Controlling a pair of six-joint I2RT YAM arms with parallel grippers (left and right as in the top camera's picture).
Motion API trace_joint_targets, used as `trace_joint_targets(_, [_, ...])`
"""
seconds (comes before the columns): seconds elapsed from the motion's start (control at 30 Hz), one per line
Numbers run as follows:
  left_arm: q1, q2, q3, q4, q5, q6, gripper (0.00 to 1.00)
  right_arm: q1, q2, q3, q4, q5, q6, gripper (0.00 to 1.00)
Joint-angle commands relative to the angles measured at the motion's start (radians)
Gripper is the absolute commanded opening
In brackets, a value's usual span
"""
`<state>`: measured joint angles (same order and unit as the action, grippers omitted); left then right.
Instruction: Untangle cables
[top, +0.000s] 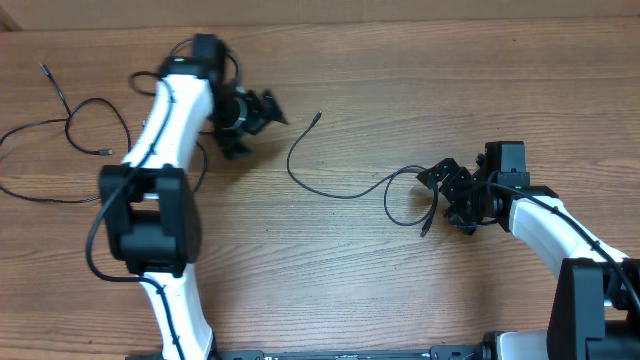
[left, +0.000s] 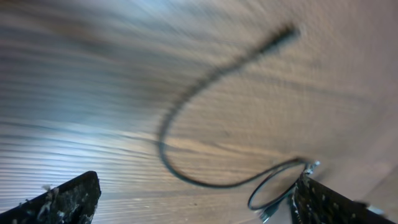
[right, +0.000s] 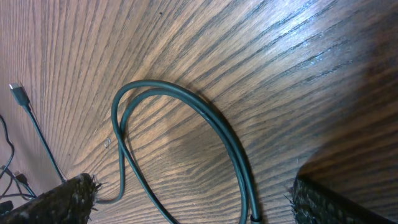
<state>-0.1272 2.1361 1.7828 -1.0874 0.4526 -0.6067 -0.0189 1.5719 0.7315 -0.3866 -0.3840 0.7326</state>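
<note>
One thin black cable (top: 340, 195) lies mid-table. Its plug end (top: 317, 117) points up-right, and it curls into a small loop (top: 400, 205) beside my right gripper (top: 447, 197). That gripper is open and low over the loop (right: 186, 102), with the loop's strands lying on the wood between its fingers (right: 62, 202). More cables (top: 75, 130) lie crossed over each other at the far left, behind the left arm. My left gripper (top: 260, 130) is open above bare wood, left of the middle cable's plug end. Its blurred wrist view shows that cable (left: 180, 112) ahead, nothing between its fingers (left: 336, 205).
The wooden table (top: 330, 290) runs to the back edge (top: 400, 18). The left arm's white links and black base (top: 150, 215) stand between the left cables and the table's middle. A plug on a thin cord (right: 18, 93) shows at the right wrist view's left edge.
</note>
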Motion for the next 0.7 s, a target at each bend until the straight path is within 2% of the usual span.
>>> trace_joint_targets(0.0, [-0.090, -0.010, 0.000, 0.004, -0.050, 0.008, 1.00, 0.000, 0.007, -0.013, -0.010, 0.043, 0.000, 1.00])
trace_joint_targets(0.33, [-0.348, -0.010, 0.000, 0.012, -0.221, 0.009, 0.99, 0.000, 0.007, -0.013, -0.010, 0.043, 0.000, 1.00])
trace_joint_targets(0.47, [-0.411, -0.010, 0.000, 0.018, -0.302, 0.009, 1.00, 0.000, 0.007, -0.013, -0.010, 0.043, 0.000, 1.00])
trace_joint_targets(0.6, [-0.446, -0.010, 0.000, 0.022, -0.304, 0.009, 0.98, 0.000, 0.007, -0.013, -0.010, 0.043, 0.000, 1.00])
trace_joint_targets(0.63, [-0.454, -0.010, 0.000, 0.021, -0.304, 0.009, 0.90, 0.000, 0.007, -0.013, -0.010, 0.043, 0.000, 1.00])
trace_joint_targets(0.67, [-0.460, -0.010, 0.000, 0.022, -0.304, 0.009, 0.75, 0.000, 0.007, -0.013, -0.010, 0.043, 0.000, 1.00])
